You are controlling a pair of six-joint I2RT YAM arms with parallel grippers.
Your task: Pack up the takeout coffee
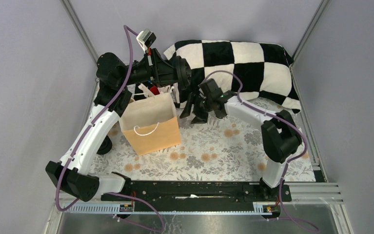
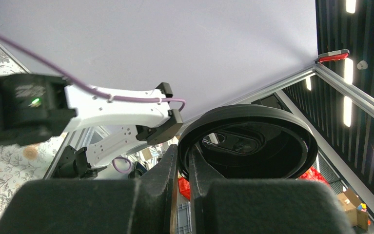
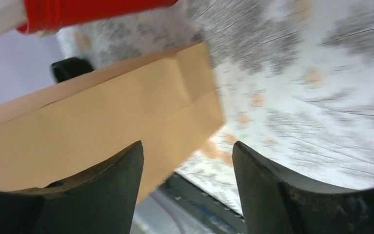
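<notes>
My left gripper [image 2: 183, 158] is shut on the rim of the black round plastic lid [image 2: 253, 146] and holds it up on edge in the air. In the top view this gripper [image 1: 176, 73] and the lid [image 1: 185, 74] are at the back, above and behind the brown paper bag [image 1: 150, 124]. The dark cup itself shows in no view. My right gripper [image 1: 196, 110] is open and empty, low over the table just right of the bag. In the right wrist view its jaws [image 3: 187, 153] stand wide apart, with the bag's side [image 3: 102, 112] in front.
A red cup of white sticks [image 1: 153, 90] stands behind the bag and also shows in the right wrist view [image 3: 77, 12]. A black-and-white checked cushion [image 1: 243, 63] lies along the back right. A floral cloth [image 1: 214, 146] covers the table.
</notes>
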